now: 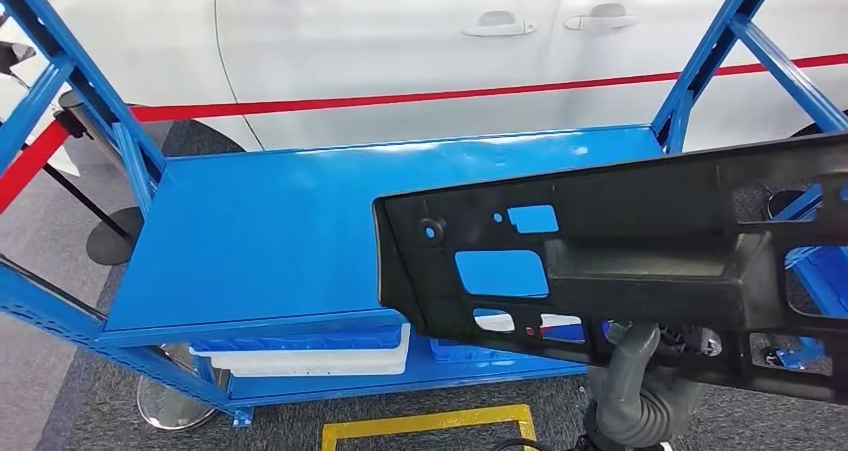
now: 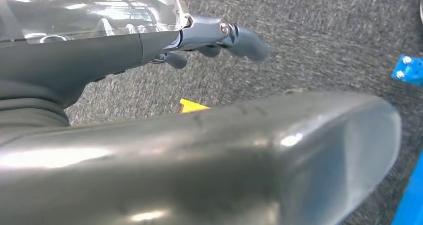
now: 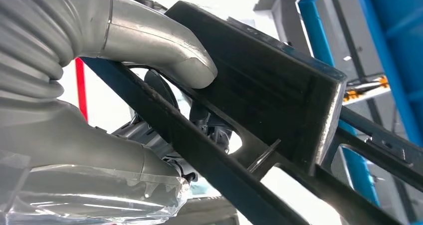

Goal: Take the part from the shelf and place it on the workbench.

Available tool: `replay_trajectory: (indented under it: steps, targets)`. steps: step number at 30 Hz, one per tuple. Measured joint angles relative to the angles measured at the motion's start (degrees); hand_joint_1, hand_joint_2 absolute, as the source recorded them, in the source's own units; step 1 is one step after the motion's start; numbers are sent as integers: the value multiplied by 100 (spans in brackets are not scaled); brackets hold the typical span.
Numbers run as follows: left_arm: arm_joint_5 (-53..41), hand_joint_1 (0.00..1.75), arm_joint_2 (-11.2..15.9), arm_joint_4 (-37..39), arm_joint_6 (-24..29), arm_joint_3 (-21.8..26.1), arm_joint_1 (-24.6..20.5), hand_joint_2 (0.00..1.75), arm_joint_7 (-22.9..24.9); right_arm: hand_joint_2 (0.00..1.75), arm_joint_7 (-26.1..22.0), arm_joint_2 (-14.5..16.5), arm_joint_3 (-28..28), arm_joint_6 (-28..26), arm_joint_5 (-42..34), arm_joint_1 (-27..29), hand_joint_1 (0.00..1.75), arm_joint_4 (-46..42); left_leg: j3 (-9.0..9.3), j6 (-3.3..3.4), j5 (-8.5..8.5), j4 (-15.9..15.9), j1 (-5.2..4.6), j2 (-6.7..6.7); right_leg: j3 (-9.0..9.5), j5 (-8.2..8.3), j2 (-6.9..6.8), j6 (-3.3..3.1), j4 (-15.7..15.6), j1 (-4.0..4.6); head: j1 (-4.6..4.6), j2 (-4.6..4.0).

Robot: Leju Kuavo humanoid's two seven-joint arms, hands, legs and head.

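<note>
Head view: right hand (image 1: 640,386) grips black part (image 1: 640,241)

Bright even light, glare on shelf (image 1: 300,211), left wrist view blurred

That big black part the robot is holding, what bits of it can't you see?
- Head view: the black part runs off the picture's right edge, so its far end is cut off.
- Right wrist view: the right hand covers where its fingers grip.
- Left wrist view: blurred; left hand unclear.
</note>
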Motion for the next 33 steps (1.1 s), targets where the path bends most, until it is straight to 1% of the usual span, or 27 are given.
replay_trajectory:
  steps: [2, 3, 4, 6, 7, 8, 9, 11, 12, 13, 14, 16, 17, 18, 19, 21, 22, 23, 24, 25, 26, 27, 28, 29, 31, 32, 33]
  targets:
    - [28, 0, -27, 2, 3, -1, 2, 0, 9, 175, -3, 5, -108, 113, -2, 177, 175, -38, -18, 57, 88, -52, 26, 19, -27, -58, 12, 75, 50, -15, 2, 0]
    - [39, 0, -39, 4, 6, -1, -1, 0, 11, 175, -4, 13, -171, 162, -3, 262, 175, -56, -41, 91, 140, -80, 46, 32, -83, -205, 25, 109, 184, -22, 10, 0]
    - [53, 0, -51, 5, 8, -2, -4, 0, 13, 175, -4, 24, -237, 205, -8, 346, 175, -67, -77, 115, 189, -94, 61, 45, -178, -433, 36, 140, 434, -37, 18, 0]
    - [79, 0, -62, 9, 11, -5, -6, 0, 16, 175, -5, 56, -376, 284, -47, 510, 175, -79, -193, 135, 271, -90, 63, 52, -423, -923, 44, 198, 1146, -75, 32, 0]
    - [87, 0, -68, 10, 11, -11, -4, 0, 20, 175, -5, 73, -439, 313, -74, 585, 175, -80, -257, 125, 312, -84, 66, 54, -486, -1048, 43, 225, 1419, -97, 33, 0]
    - [91, 0, -75, 11, 10, -22, -3, 0, 25, 175, -5, 94, -500, 345, -103, 652, 175, -80, -318, 110, 350, -75, 71, 56, -456, -1055, 42, 249, 1510, -119, 33, 0]
    - [94, 0, -83, 11, 9, -37, -4, 0, 29, 175, -5, 116, -557, 379, -125, 715, 175, -80, -375, 90, 383, -61, 82, 56, -301, -950, 40, 269, 1362, -143, 33, 0]
    - [102, 0, -96, 11, 7, -80, -8, 0, 33, 175, -4, 164, -657, 446, -154, 825, 175, -90, -474, 35, 434, -7, 103, 54, 252, -694, 40, 302, 574, -188, 33, 0]
    - [105, 0, -101, 13, 5, -101, -11, 0, 37, 175, -4, 189, -703, 478, -161, 876, 175, -99, -509, -1, 458, 19, 107, 52, 477, -598, 55, 288, 227, -184, 31, 0]
    - [108, 0, -102, 15, 5, -121, -13, 0, 40, 175, -5, 215, -745, 505, -165, 922, 175, -115, -528, -39, 482, 40, 104, 48, 607, -564, 70, 262, 4, -177, 30, 0]
    - [109, 0, -103, 18, 3, -135, -17, 0, 44, 175, -6, 243, -785, 532, -168, 960, 175, -129, -543, -80, 512, 48, 98, 43, 633, -565, 87, 220, -73, -159, 26, 0]
    - [109, 0, -104, 24, -5, -159, -21, 0, 52, 175, -7, 304, -856, 577, -168, 1032, 175, -156, -568, -165, 568, 46, 101, 32, 565, -499, 93, 113, -62, -141, 25, 0]
    - [109, 0, -104, 27, -9, -174, -20, 0, 56, 175, -6, 336, -884, 597, -168, 1055, 175, -165, -605, -199, 527, 81, 110, 30, 519, -460, 84, 54, -66, -141, 22, 0]
    - [109, 0, -104, 30, -11, -191, -18, 0, 60, 175, -5, 369, -910, 612, -167, 1080, 175, -177, -668, -222, 380, 199, 120, 28, 464, -406, 73, -7, -75, -143, 23, 0]
    - [109, 0, -104, 32, -12, -212, -17, 0, 63, 175, -5, 402, -933, 621, -167, 1103, 175, -188, -763, -237, 138, 431, 129, 28, 396, -346, 62, -57, -80, -146, 21, 0]
    - [109, 0, -108, 33, -20, -250, -24, 0, 67, 175, -5, 454, -968, 628, -162, 1145, 175, -202, -977, -253, -427, 1144, 131, 28, 243, -231, 54, -109, -71, -114, 20, 0]
    - [109, 0, -109, 34, -24, -266, -29, 0, 69, 175, -5, 475, -989, 633, -157, 1164, 175, -204, -1033, -255, -584, 1468, 131, 28, 163, -173, 52, -116, -63, -94, 20, 0]
    - [110, 0, -110, 34, -27, -277, -33, 0, 73, 175, -5, 495, -1014, 640, -153, 1183, 175, -205, -1006, -247, -605, 1647, 129, 28, 80, -116, 50, -120, -50, -72, 20, 0]
    - [115, 0, -110, 35, -28, -285, -37, 0, 77, 175, -5, 515, -1038, 649, -149, 1200, 175, -207, -878, -226, -512, 1633, 123, 28, 0, -63, 50, -121, -36, -50, 20, 0]
    - [122, 0, -110, 36, -29, -291, -41, 0, 81, 175, -4, 533, -1060, 659, -148, 1218, 175, -212, -647, -190, -359, 1416, 110, 27, -71, -13, 50, -119, -23, -31, 20, 0]
    - [129, 0, -108, 36, -30, -297, -48, 0, 86, 175, -4, 552, -1076, 669, -148, 1235, 175, -223, -326, -135, -239, 1031, 87, 26, -131, 38, 50, -114, -12, -16, 20, 0]
    - [134, 0, -99, 37, -30, -304, -58, 0, 88, 175, -4, 569, -1091, 677, -147, 1250, 175, -237, 2, -78, -206, 580, 62, 28, -180, 84, 49, -101, -3, 3, 21, 0]
    - [138, 0, -91, 38, -31, -316, -70, 0, 91, 175, -3, 587, -1107, 687, -145, 1264, 175, -253, 235, -45, -212, 222, 37, 33, -207, 133, 42, -76, -3, 9, 24, 0]
    - [138, 0, -84, 39, -32, -331, -79, 0, 91, 175, -4, 604, -1125, 694, -144, 1274, 175, -268, 375, -21, -250, -28, 13, 38, -222, 177, 33, -44, -5, 2, 21, 0]
    - [140, 0, -81, 40, -36, -366, -83, 0, 91, 175, -3, 637, -1166, 705, -141, 1290, 175, -291, 374, -8, -206, -157, -8, 45, -227, 265, 20, 35, -33, -19, 15, -1]
    - [141, 0, -84, 40, -39, -382, -81, 0, 91, 175, -4, 648, -1182, 708, -142, 1300, 175, -301, 351, 17, -147, -192, -3, 58, -242, 258, 27, 70, -23, -33, 8, -1]
    - [141, 0, -86, 40, -45, -397, -80, 0, 92, 175, -5, 658, -1200, 711, -144, 1315, 175, -312, 309, 52, -74, -218, 11, 73, -278, 153, 35, 100, 44, -40, 13, -1]
